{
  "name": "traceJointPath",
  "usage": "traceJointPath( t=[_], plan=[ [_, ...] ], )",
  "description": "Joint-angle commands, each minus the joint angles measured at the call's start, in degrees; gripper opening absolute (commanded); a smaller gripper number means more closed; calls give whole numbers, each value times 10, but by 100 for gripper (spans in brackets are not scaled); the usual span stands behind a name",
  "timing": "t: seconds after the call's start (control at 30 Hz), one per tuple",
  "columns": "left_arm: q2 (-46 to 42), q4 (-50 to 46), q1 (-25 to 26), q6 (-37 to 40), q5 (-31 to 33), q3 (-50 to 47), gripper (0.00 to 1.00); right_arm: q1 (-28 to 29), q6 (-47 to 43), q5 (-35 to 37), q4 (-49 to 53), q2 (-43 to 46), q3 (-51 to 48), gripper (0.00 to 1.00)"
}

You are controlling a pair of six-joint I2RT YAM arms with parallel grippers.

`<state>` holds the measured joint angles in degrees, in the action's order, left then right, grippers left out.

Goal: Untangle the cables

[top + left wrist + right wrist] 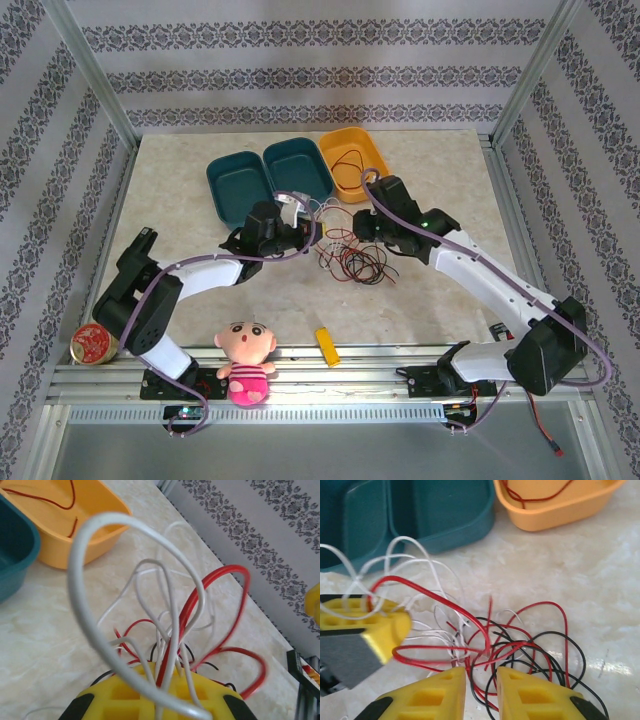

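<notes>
Currently: left gripper (pixel 165 695) is clenched on a sheaf of white and red strands that fan out from between its fingers. Right gripper (pixel 481 680) has its fingers slightly apart; red and black strands cross the gap, none visibly pinched. The bulk of the cables (pixel 520 650) lies on the table (pixel 600 605) just ahead of the right fingertips, beside the left ones. Judgement: separating step. The right should close on one black loop only, then both draw apart slowly and low, so the knot loosens rather than cinches.
</notes>
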<state>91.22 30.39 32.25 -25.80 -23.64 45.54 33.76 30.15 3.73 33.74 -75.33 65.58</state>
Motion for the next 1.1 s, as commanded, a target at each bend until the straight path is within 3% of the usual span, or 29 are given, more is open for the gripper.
traceJointPath(
  t=[0.0,0.47,1.07],
  plan=[
    [-24,-16,5,33,26,-10,0,-9,16,-18,-28,18,-13,24],
    [-26,-17,5,36,6,-7,0,-40,-33,-116,-95,-28,-35,31],
    [-21,-14,4,29,1,-1,0,-58,-38,-134,-145,-74,-58,29]
  ],
)
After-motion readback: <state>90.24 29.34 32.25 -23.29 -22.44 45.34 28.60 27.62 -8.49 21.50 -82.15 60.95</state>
